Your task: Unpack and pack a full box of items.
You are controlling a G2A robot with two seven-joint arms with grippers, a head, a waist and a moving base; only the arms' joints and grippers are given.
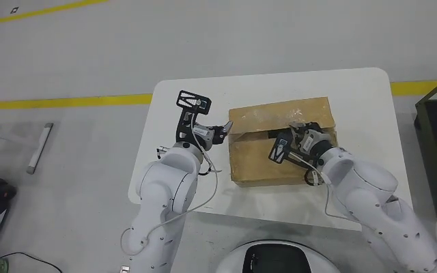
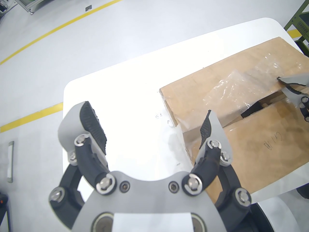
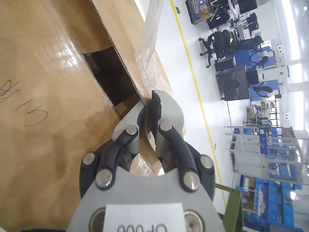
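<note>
Cardboard box (image 1: 256,164) sits on the white table (image 1: 191,102), towards the robot's right side, lying flat with its top flaps mostly down. Crinkled clear tape (image 2: 231,83) runs loose over the far flap (image 2: 217,85), and a dark gap (image 3: 108,73) shows between the two flaps where they part; something sits down in that gap, but it is too dark to tell what. On the near flap (image 2: 265,131) someone has scrawled a few strokes in black pen (image 2: 274,143). They are handwritten and loose, the last ones shaped a bit like numerals, but I would not swear to any reading. A couple of tiny pen marks (image 2: 158,115) also dot the tabletop just beside the box's left end. The right gripper (image 3: 147,98) is over the box near the middle seam, its fingers drawn close together and pinching the edge of the far flap where the tape hangs. A white sticker (image 3: 144,216) with dark print sits on its wrist plate, cut off at the frame edge and upside down from there. The left gripper (image 2: 147,112) hangs just off the box's left end, over bare table, its two ribbed black pads (image 2: 94,126) spread wide with nothing between them. A yellow line (image 1: 75,102) crosses the grey floor behind the table.
</note>
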